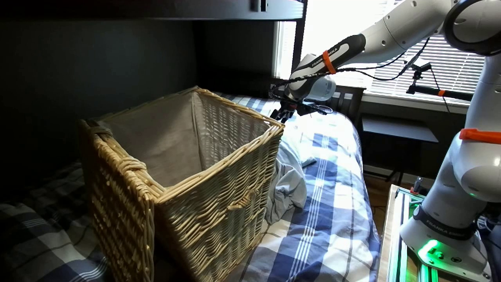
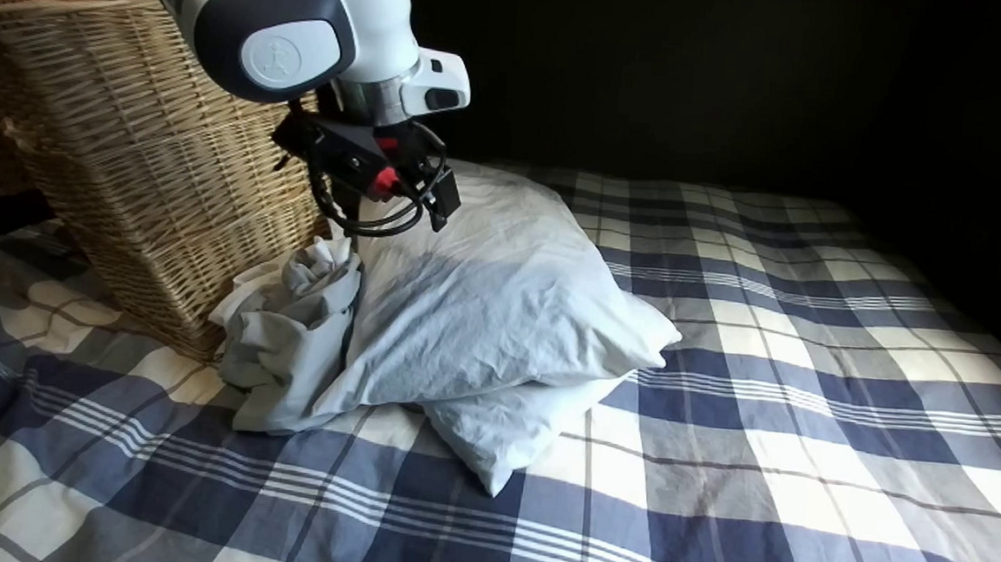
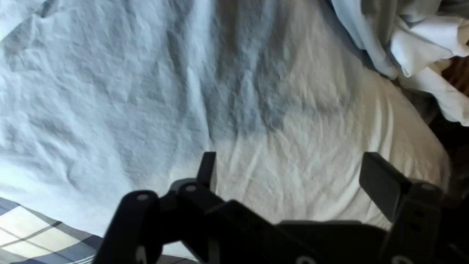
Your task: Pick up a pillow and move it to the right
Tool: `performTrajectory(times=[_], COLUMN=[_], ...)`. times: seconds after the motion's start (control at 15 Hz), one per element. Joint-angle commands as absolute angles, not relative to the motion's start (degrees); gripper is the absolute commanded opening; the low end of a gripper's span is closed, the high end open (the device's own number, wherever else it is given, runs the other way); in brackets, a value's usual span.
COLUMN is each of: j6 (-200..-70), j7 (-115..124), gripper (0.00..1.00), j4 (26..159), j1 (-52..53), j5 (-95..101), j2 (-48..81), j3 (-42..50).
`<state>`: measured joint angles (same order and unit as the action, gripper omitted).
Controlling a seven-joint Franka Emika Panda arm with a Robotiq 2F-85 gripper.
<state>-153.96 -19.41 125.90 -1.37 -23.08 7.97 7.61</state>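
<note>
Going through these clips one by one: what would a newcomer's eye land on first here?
Probably the big wicker basket, open-topped on the plaid bedding in the foreground of an exterior view. Then the bright window behind the robot arm and the green light glowing at its base. In the wrist view, a pale pillow fills most of the picture, the jaws standing apart over it.
</note>
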Motion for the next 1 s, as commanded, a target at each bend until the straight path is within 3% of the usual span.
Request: performTrajectory(times=[0.0,0.6,0.67,0.73,0.87,0.93], j6=[-155.82,-156.74,-156.93,-157.21,-156.67,-155.62], j7=[-18.29,-10.81,-10.84,-11.21,-10.56,-10.27], gripper=[1.0,1.0,0.96,0.74,0.71,0.64], j4=[121.72,107.21,105.74,104.18,101.62,100.48], j1=[-4.37,-6.2,-6.83,-7.62,-8.17,-8.54], j5=[-23.53,-12.21,-11.74,-11.72,-10.75,-10.49], j2=[11.95,26.46,28.03,29.76,32.56,33.7], j3=[4.4,3.62,3.15,2.56,2.8,2.78])
